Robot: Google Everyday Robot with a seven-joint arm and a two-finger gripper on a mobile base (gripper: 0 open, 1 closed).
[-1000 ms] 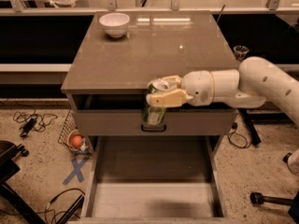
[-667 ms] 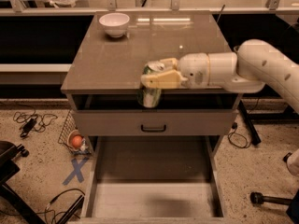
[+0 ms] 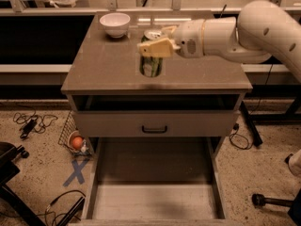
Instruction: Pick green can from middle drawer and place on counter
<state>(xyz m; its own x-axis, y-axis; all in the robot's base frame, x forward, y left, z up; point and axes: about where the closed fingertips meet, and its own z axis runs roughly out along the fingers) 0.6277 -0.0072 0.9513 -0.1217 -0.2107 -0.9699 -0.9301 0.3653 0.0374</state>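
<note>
My gripper [image 3: 155,42] is shut on the green can [image 3: 151,66] and holds it upright over the middle of the counter [image 3: 103,69]. The can's silver top shows between the fingers. I cannot tell whether the can's base touches the counter. My white arm reaches in from the upper right. The middle drawer [image 3: 155,201] is pulled far out at the bottom of the view, its flat floor bare.
A white bowl [image 3: 115,23] stands at the counter's back left corner. A closed drawer front with a small black handle [image 3: 154,129] sits below an open slot. Cables, a blue floor cross [image 3: 77,172] and an orange ball in a basket [image 3: 76,142] lie left of the cabinet.
My gripper has lifted the green can from in front of the cabinet's face up and back over the counter.
</note>
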